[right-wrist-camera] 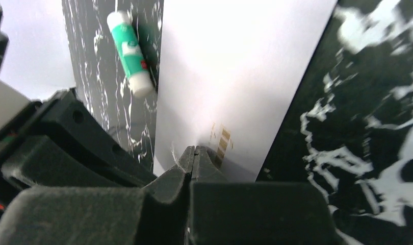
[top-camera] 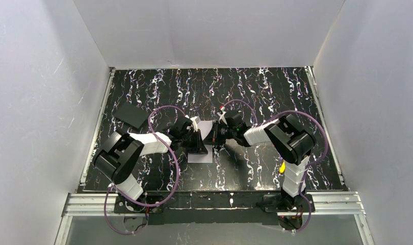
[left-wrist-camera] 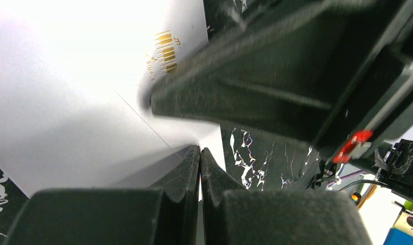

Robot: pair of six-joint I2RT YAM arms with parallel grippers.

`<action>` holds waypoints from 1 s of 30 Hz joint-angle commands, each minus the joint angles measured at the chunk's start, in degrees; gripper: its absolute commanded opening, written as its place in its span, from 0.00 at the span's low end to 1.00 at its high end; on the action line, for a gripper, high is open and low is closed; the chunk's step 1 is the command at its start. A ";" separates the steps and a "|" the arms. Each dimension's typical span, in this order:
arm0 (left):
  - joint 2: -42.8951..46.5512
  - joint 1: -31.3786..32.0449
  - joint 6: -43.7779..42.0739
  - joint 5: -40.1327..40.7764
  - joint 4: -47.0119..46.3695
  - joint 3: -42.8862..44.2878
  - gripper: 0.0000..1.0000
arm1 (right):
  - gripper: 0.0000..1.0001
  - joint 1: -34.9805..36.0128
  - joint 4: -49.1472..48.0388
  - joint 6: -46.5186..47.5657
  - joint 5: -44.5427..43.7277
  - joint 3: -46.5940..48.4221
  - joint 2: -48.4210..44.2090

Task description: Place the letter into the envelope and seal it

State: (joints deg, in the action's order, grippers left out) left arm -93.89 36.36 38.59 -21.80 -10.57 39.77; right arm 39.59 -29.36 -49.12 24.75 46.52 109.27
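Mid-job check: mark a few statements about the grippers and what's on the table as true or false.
1. The left gripper and right gripper are both shut on the envelope. True.
2. The right gripper holds the glue stick. False: the green-and-white glue stick lies on the table beside the envelope.
3. The envelope bears gold print. True.
4. The flat black piece lies under the envelope. False: the flat black piece lies apart, toward the table's far left.

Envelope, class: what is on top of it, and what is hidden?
The shut left gripper and right gripper meet the envelope with their tips. No letter shows; whether one lies inside or beneath is covered.
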 commanded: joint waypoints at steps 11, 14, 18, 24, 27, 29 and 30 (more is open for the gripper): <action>-1.79 0.20 -2.36 6.33 9.97 -2.70 0.00 | 0.01 -3.65 17.71 5.99 -21.15 3.33 -1.30; -1.81 0.16 -2.69 6.55 10.22 -2.61 0.00 | 0.01 -3.65 16.38 7.13 -19.49 2.37 -4.18; -1.81 0.14 -3.67 6.33 10.22 -2.50 0.00 | 0.01 -3.45 7.99 10.36 -4.78 2.22 -5.21; -2.21 0.20 -5.77 6.70 11.71 -1.66 0.00 | 0.01 -1.21 5.35 8.88 2.38 0.27 -4.51; -2.27 0.20 -5.89 6.69 11.97 -1.46 0.00 | 0.01 -0.12 4.55 8.26 2.31 -1.56 -4.45; -2.46 0.20 -5.81 6.52 12.06 -1.41 0.00 | 0.01 0.52 5.77 8.16 0.65 -1.68 -4.09; -2.52 0.20 -5.85 6.51 12.14 -1.37 0.00 | 0.01 0.63 7.39 8.20 -0.66 -1.41 -3.67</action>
State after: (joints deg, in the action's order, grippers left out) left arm -93.65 36.40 36.29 -21.10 -9.10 40.45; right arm 39.24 -22.90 -41.10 24.67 45.54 105.03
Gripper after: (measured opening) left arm 0.007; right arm 0.028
